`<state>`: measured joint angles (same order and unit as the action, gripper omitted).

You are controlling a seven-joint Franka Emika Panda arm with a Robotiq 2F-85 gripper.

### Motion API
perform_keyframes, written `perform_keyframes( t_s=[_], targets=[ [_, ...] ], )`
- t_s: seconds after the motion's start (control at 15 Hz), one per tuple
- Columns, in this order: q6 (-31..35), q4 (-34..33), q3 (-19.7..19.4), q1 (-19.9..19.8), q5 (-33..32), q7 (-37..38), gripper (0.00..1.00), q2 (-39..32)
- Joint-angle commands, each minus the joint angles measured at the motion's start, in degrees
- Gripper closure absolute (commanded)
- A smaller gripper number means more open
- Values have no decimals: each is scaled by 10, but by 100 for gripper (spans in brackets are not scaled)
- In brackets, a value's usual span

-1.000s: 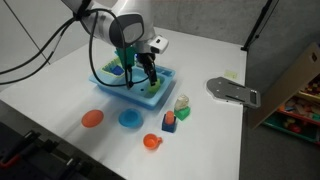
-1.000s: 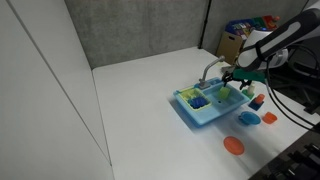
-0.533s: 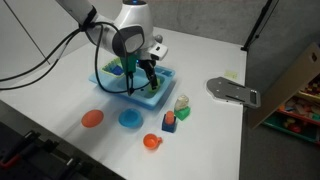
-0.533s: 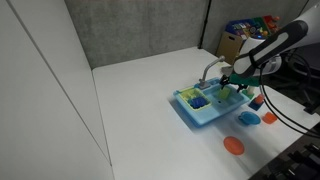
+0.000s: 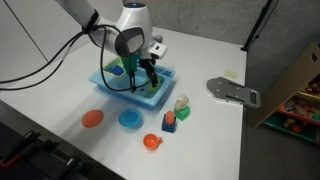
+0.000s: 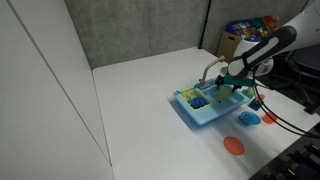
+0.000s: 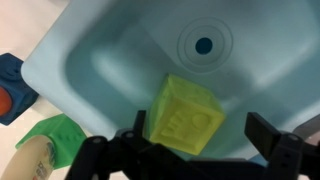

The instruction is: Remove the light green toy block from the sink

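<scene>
Light green toy block (image 7: 185, 112): located directly beneath my gripper (image 7: 203, 140), inside the sink (image 7: 95, 55), resting on the floor of the compartment with the drain hole (image 7: 204, 45). The drain lies just beyond the block, away from my wrist.

Gripper state: jaws spread wide, nothing held. In the wrist view one finger (image 7: 138, 135) stands close against the block's side; the other finger (image 7: 270, 135) stands well off the opposite side. The block is therefore between the fingers but off-centre toward the first. I cannot tell whether the near finger touches it.

Axis: the block is close to cubic, with no marked long axis. Its faces sit turned at an angle to the line across my jaws, so I judge that closing would meet corners, not flat faces, unless the wrist rotates a little.

Containers: this compartment holds only the block. In an exterior view the neighbouring compartment (image 6: 200, 100) holds blue and green pieces, farther from my gripper. A green piece (image 7: 55, 135) lies outside the sink wall, to the side of the near finger.

Judgement: descent looks nearly complete; a small shift to centre, then closing, is what remains
</scene>
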<state>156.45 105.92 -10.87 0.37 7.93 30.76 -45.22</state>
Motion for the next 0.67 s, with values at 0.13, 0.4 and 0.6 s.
perform_keyframes(
  t_s=[0.13, 0.4, 0.6],
  targets=[
    [-6, -30, -19, 17, 12, 28, 0, -25],
    [-7, -35, -22, 17, 10, 34, 0, -33],
    [-7, -36, -25, 19, 7, 32, 34, -39]
  ],
)
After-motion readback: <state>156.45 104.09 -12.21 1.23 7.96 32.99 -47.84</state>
